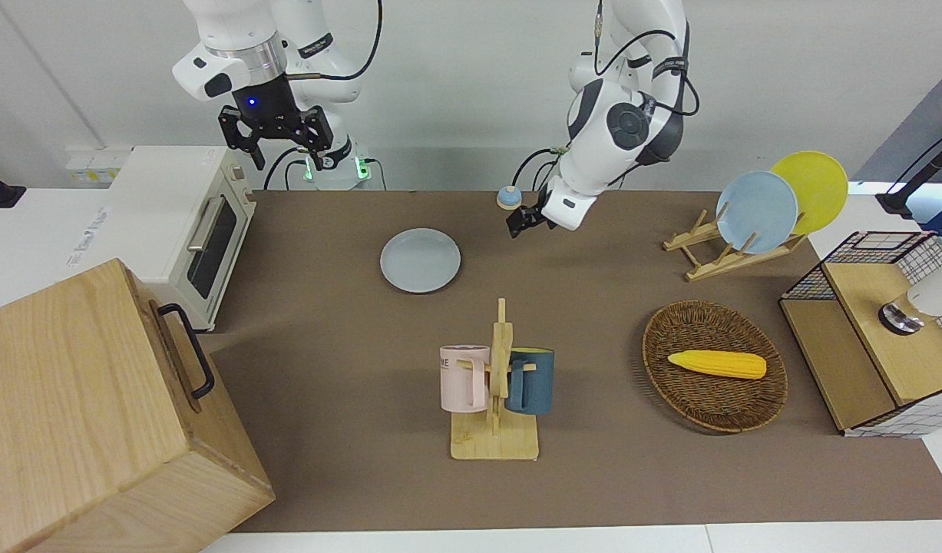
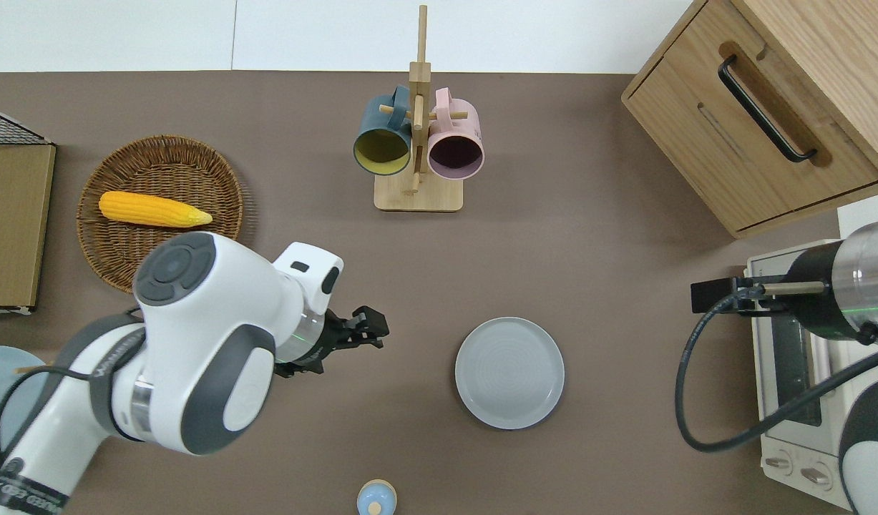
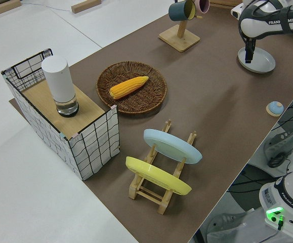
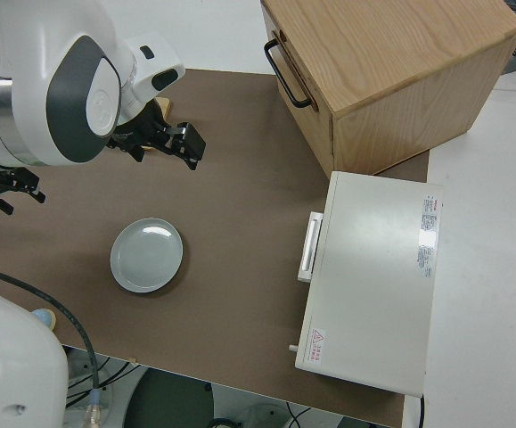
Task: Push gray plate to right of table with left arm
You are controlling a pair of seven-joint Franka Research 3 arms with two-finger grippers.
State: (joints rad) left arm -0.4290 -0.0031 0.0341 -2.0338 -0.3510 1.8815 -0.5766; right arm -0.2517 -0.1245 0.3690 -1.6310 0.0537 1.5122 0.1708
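The gray plate (image 1: 420, 260) (image 2: 509, 373) (image 3: 256, 59) (image 4: 147, 255) lies flat on the brown table (image 1: 340, 330), midway along it and toward the robots' edge. My left gripper (image 1: 520, 223) (image 2: 371, 330) (image 4: 182, 143) hangs low over bare table beside the plate, toward the left arm's end. A gap of less than a plate's width separates it from the rim, and it holds nothing. My right arm is parked, its gripper (image 1: 275, 134) open and empty.
A small blue knob on a wooden base (image 1: 507, 197) sits near the robots' edge. A mug rack (image 1: 495, 384) stands farther from the robots than the plate. Toward the left arm's end are a corn basket (image 1: 714, 365) and a plate rack (image 1: 755, 211). At the right arm's end stand a toaster oven (image 1: 186, 223) and a wooden cabinet (image 1: 94, 415).
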